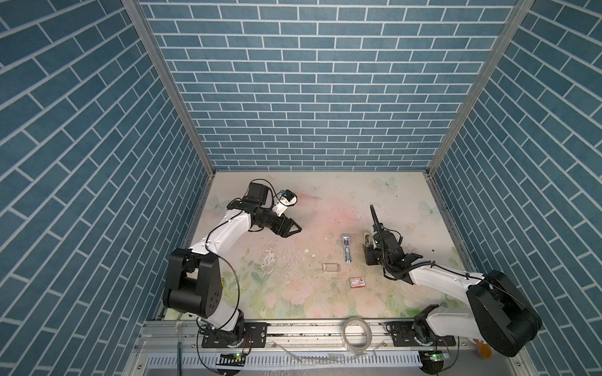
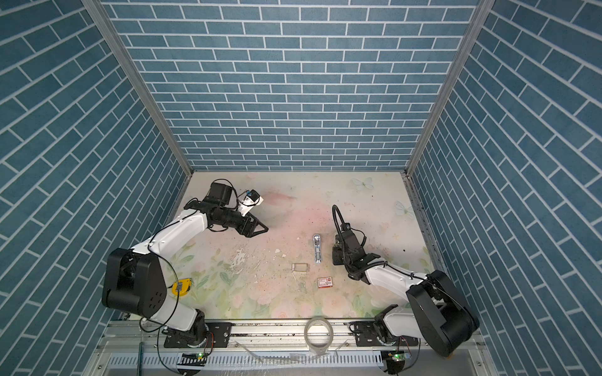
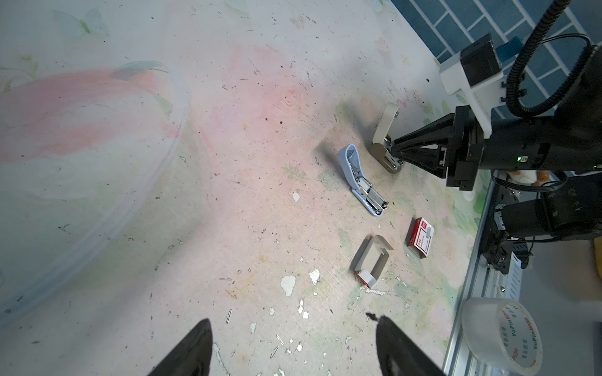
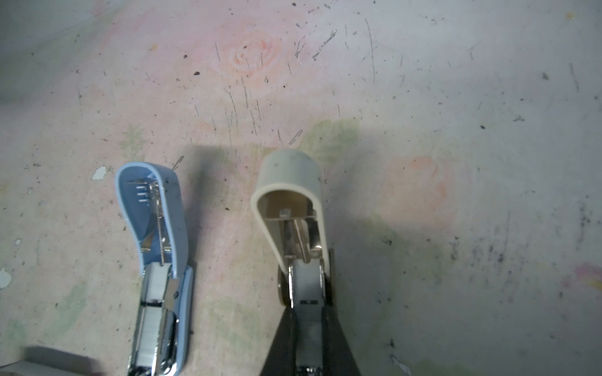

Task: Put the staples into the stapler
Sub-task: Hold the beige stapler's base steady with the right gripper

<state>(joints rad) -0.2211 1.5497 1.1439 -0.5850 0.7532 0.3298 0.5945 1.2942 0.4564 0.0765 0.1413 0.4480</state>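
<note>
A cream stapler point(image 4: 290, 195) stands on the table with its lid swung up. My right gripper point(image 4: 308, 306) is shut on its metal magazine; both also show in a top view, the cream stapler point(image 1: 366, 239) and right gripper point(image 1: 368, 246). Whether staples lie in that magazine I cannot tell. Beside it lies a blue stapler point(image 1: 347, 249), opened flat, with a silvery strip of staples point(image 4: 152, 325) in its channel. Far to the left, my left gripper point(image 1: 294, 228) hangs open and empty above the table, well away from the blue stapler point(image 3: 361, 179).
A white-and-red staple box point(image 1: 356, 282) and an open grey cardboard tray point(image 1: 330, 267) lie in front of the staplers. Single loose staples litter the table. A roll of clear tape point(image 1: 356, 335) sits on the front rail, and a yellow tape measure point(image 2: 180, 286) lies near the left arm's base.
</note>
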